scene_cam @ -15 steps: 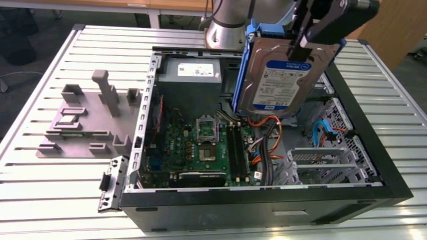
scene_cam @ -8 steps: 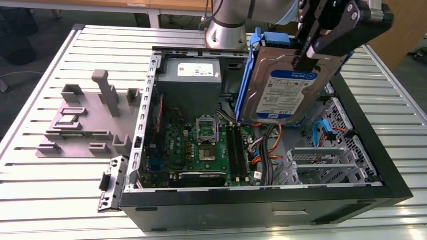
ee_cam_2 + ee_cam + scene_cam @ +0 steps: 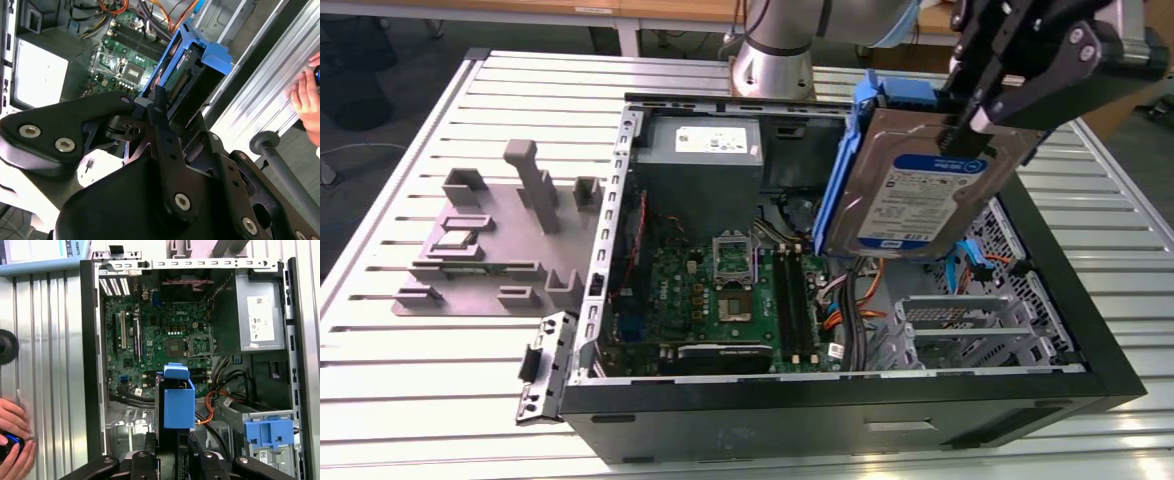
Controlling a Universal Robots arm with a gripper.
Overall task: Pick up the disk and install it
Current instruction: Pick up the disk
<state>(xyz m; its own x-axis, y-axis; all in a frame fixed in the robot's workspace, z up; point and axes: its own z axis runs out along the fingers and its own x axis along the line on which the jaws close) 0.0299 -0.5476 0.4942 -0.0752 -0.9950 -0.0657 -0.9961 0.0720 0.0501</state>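
While the claw (image 3: 963,135) clamps the disk (image 3: 917,195) near its upper edge, the disk hangs in the air, tilted, with its label facing outward. It is above the open computer case (image 3: 854,390) that sits on the table (image 3: 440,380), over the side at the exterior view's right, above a grey metal cage (image 3: 961,320). In the first wrist view, a person's hand (image 3: 12,437) is beside the case.

Your work surface is a silver slatted metal table (image 3: 414,390). On it, from the centre to the lower right of the exterior view, lies an open black computer case (image 3: 854,425). A grey moulded fixture (image 3: 494,255) sits at middle left, just beside the case. The arm's base (image 3: 771,65) stands at upper centre.
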